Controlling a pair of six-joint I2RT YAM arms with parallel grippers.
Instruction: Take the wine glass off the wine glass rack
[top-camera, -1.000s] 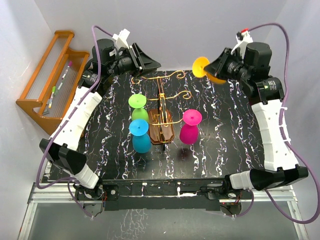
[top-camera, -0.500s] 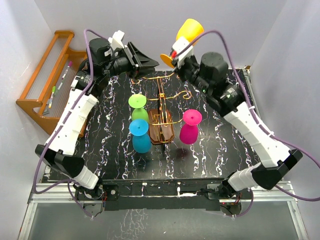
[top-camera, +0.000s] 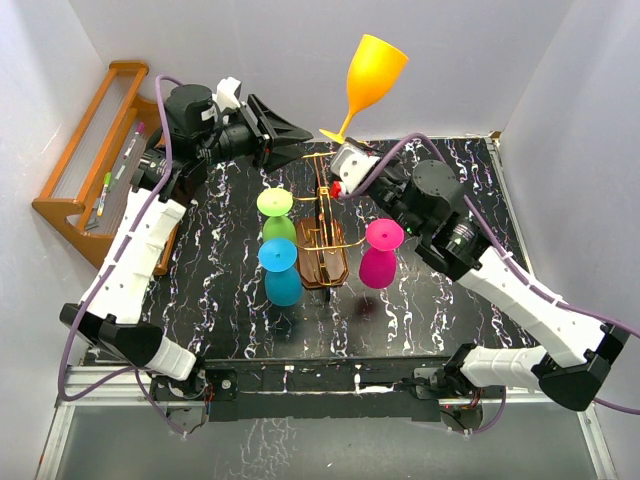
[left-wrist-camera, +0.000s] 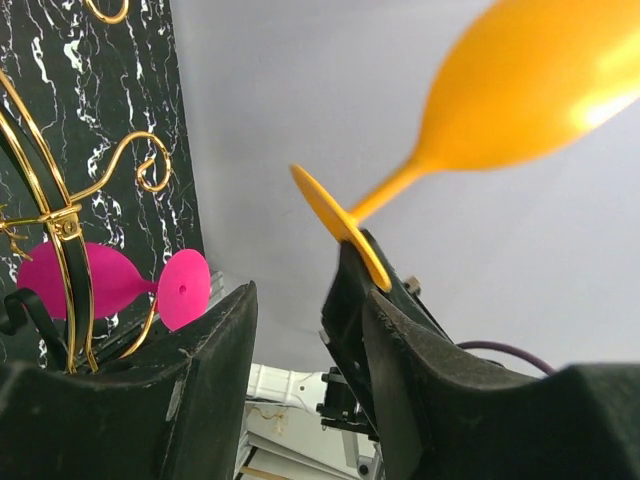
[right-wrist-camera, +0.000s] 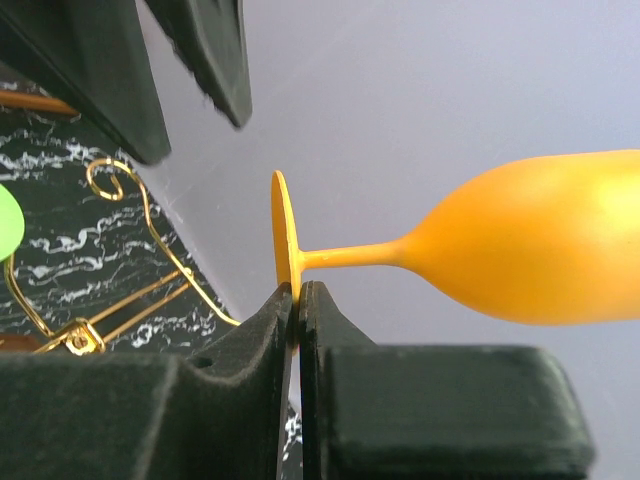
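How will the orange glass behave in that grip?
The right gripper pinches only the thin foot rim of the orange glass, so it may pivot or slip. It looks opaque, plastic-like: probably light and not brittle.

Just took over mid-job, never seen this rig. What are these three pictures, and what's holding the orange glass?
Two robot arms are bolted at the near edge of a black table. The wide picture looks down from above and behind them; the other two come from a camera on each wrist. On it stands the wine glass rack, brown with gold wire arms, a green glass, a blue glass and a pink glass hanging foot-up from them. The right arm's fingers are shut on the foot of the orange wine glass, held high. The left arm's fingers are open and empty.
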